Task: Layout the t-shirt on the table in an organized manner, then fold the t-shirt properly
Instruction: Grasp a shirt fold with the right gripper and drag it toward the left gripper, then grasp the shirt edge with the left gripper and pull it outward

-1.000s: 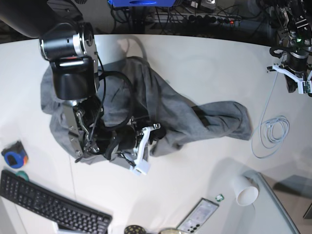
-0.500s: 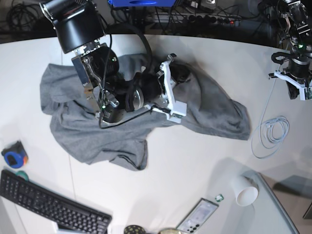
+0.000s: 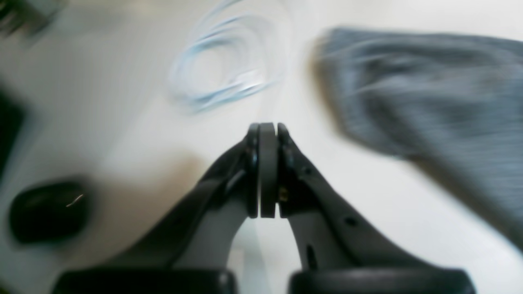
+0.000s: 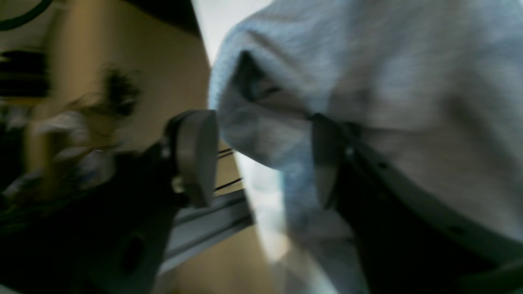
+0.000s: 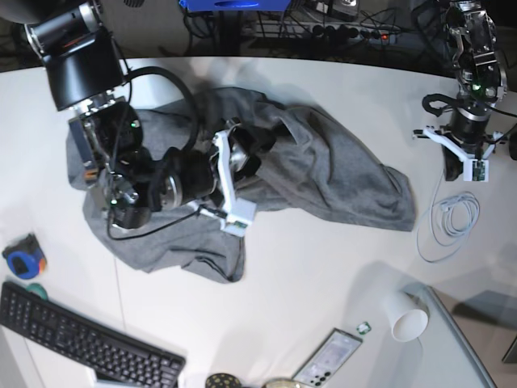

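Right pincer (image 5: 234,179) has opened, t-shirt (image 5: 339,178) blurred.

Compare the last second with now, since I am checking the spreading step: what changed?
The right gripper carried a fold of the t-shirt from the near edge toward the far side, and now stands open, cloth between its jaws. The left gripper drifted slightly inward, shut. The cable, cup and keyboard stayed put.

black cylindrical arm (image 5: 81,65); looped black cables; white claw (image 5: 229,174) brackets; grey pads (image 4: 196,157)
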